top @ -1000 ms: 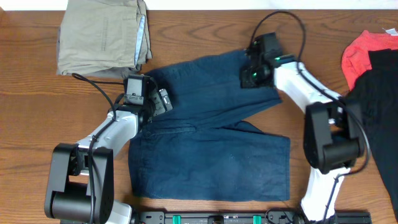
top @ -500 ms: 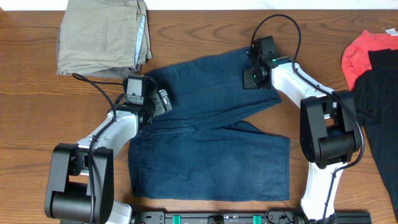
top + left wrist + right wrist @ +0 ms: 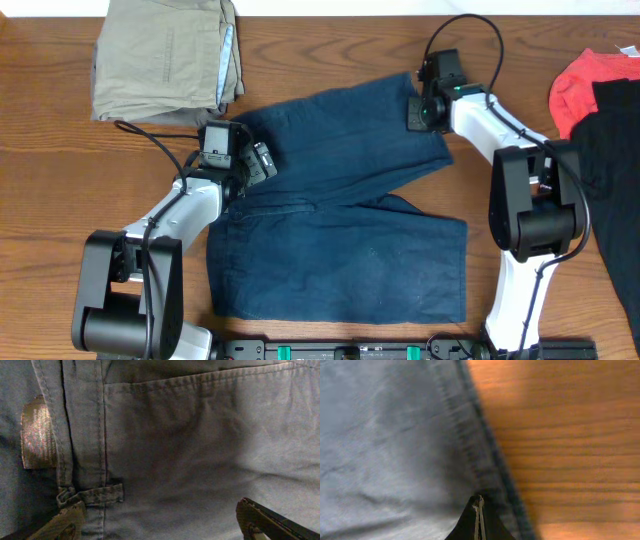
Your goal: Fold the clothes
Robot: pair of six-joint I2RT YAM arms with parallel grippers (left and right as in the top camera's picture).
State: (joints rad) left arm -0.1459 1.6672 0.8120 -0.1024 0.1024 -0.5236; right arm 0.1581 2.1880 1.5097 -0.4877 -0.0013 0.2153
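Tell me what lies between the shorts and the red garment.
Overhead view: bare table wood, crossed by the right arm. No other clothing sits between the shorts and the red garment.

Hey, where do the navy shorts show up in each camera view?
Overhead: navy shorts spread across the centre.
Left wrist: navy shorts fill the frame.
Right wrist: navy shorts cover the left half.
Shared landmark: their hem against the wooden table, overhead and right wrist only.
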